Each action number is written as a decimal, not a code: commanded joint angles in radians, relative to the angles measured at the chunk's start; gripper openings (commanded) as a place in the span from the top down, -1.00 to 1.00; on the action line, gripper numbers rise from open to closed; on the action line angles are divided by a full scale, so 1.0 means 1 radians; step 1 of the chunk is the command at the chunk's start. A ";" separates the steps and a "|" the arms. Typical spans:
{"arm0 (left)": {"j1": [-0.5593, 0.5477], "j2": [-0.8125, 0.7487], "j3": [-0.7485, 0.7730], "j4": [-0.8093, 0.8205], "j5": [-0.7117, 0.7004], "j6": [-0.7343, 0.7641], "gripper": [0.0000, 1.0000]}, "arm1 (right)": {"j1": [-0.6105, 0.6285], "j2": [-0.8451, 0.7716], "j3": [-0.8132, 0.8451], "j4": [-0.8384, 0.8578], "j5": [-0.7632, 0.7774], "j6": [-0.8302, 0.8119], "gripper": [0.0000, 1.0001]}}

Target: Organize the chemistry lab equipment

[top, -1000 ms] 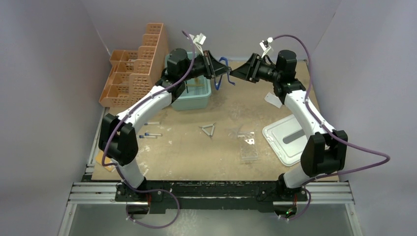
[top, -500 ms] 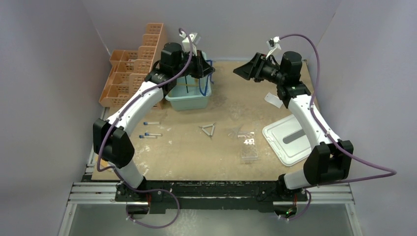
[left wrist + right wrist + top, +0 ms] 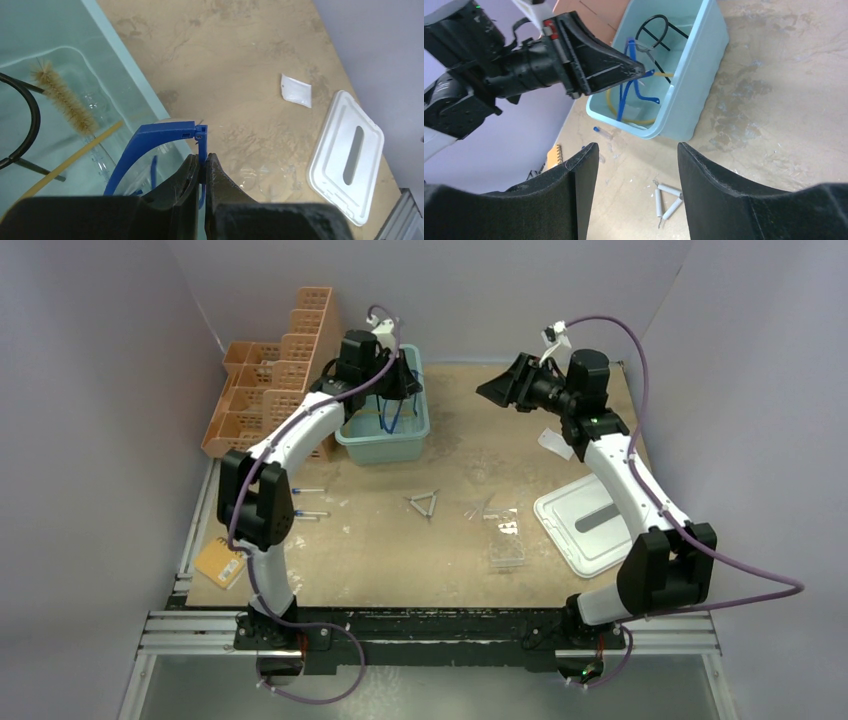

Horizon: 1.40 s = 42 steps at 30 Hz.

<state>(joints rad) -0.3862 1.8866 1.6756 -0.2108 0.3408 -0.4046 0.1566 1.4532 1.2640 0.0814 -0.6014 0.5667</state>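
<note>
left gripper (image 3: 201,162) clenched on a thin blue arm of the blue-framed goggles (image 3: 160,132), which dangle over the open top of a light blue bin (image 3: 383,450) at the far left of the table (image 3: 470,465); whether their lower end touches the bin floor cannot be told. inside the bin lie a black wire ring with stem (image 3: 25,125), a bristle brush (image 3: 65,102), an amber hose (image 3: 75,155) and clear glassware (image 3: 102,162). the right gripper (image 3: 638,155) hangs above the far right of the table with its jaws spread apart and nothing between them, facing the bin. on the tabletop, a wire triangle (image 3: 425,504) sits near the middle, blue-capped clear tubes (image 3: 305,512) lie loose to its left, and a clear tube rack (image 3: 507,545) rests to its right, just beside a white lid (image 3: 580,525). an orange lattice basket rack (image 3: 275,380) stands against the left wall beside the bin; a small orange notepad (image 3: 222,562) lies at the near left edge.
</note>
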 commanded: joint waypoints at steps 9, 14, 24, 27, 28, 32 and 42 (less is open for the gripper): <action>0.024 0.179 0.142 0.047 -0.054 -0.041 1.00 | -0.001 0.022 0.012 0.006 0.020 -0.027 -0.20; 0.037 0.234 0.165 0.105 -0.031 -0.094 1.00 | 0.000 0.035 0.022 -0.001 0.019 -0.032 -0.20; 0.047 0.344 0.254 0.141 -0.160 -0.202 0.91 | 0.000 0.070 0.050 -0.007 0.021 -0.038 -0.19; 0.047 0.364 0.287 0.115 -0.238 -0.226 0.79 | -0.002 0.077 0.059 -0.012 0.024 -0.037 -0.19; 0.047 0.367 0.295 0.101 -0.262 -0.226 0.72 | -0.001 0.077 0.060 -0.011 0.026 -0.037 -0.19; 0.046 0.355 0.301 0.067 -0.317 -0.224 0.46 | -0.001 0.075 0.061 -0.013 0.030 -0.038 -0.19; 0.043 0.267 0.309 -0.063 -0.429 -0.192 0.23 | 0.000 0.070 0.061 -0.021 0.035 -0.044 -0.19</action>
<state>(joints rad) -0.3473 2.2410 1.9396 -0.2279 -0.0307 -0.6174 0.1566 1.5494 1.2778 0.0448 -0.5739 0.5411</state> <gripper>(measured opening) 0.365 0.597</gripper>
